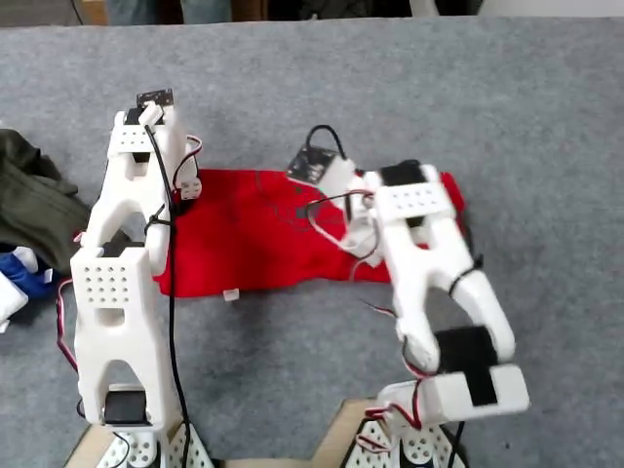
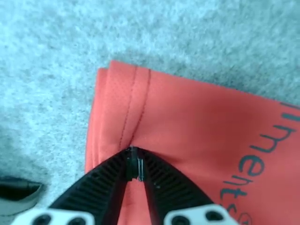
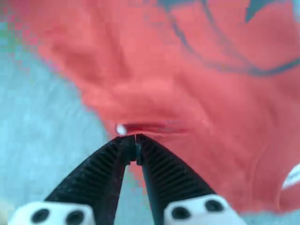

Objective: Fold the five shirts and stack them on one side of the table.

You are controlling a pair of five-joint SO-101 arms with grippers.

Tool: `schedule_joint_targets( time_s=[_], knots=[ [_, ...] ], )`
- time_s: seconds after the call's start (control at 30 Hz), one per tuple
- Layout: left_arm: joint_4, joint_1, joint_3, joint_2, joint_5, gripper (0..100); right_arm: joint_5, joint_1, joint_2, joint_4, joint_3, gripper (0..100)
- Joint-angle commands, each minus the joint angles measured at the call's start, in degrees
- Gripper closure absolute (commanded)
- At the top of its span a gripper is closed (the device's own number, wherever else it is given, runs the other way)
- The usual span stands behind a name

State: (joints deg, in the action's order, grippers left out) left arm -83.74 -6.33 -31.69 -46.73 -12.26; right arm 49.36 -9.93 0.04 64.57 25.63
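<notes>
A red shirt (image 1: 253,234) lies folded into a wide band across the middle of the grey table (image 1: 487,107). In the left wrist view my left gripper (image 2: 134,165) is shut on the red shirt (image 2: 197,126) just inside its hemmed end, and the fabric creases run toward the tips. My right gripper (image 3: 136,146) is shut on a raised fold at an edge of the red shirt (image 3: 187,84), below dark print. From above, the left arm (image 1: 136,195) stands over the shirt's left end and the right arm (image 1: 419,234) over its right part.
A dark green garment (image 1: 34,200) is bunched at the table's left edge, with blue and white clothing (image 1: 19,278) just below it. The arm bases stand on a wooden board (image 1: 331,439) at the near edge. Bare grey surface stretches behind and to the right.
</notes>
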Motion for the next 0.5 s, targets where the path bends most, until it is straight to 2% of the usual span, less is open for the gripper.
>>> schedule_joint_targets(
  time_s=[0.0, 0.07, 0.13, 0.3, 0.47],
  knots=[
    [1.05, -1.71, 0.31, -0.18, -0.18, 97, -7.3, -2.37, 5.85, -11.69, -1.01, 98.5],
    [0.97, -1.71, 0.31, -0.18, -0.18, 97, -11.52, -2.02, 10.33, -16.7, -2.95, 98.5],
    [0.97, -1.71, 0.31, -0.18, -0.18, 97, -14.51, -1.85, 13.14, -16.35, -5.58, 98.5],
    [0.97, -1.71, 0.31, -0.18, -0.18, 97, -14.77, -1.23, 11.03, -6.42, -9.63, 98.5],
    [0.97, -1.71, 0.31, -0.18, -0.18, 97, -13.71, 5.54, 1.27, 2.64, -15.16, 98.5]
  ],
)
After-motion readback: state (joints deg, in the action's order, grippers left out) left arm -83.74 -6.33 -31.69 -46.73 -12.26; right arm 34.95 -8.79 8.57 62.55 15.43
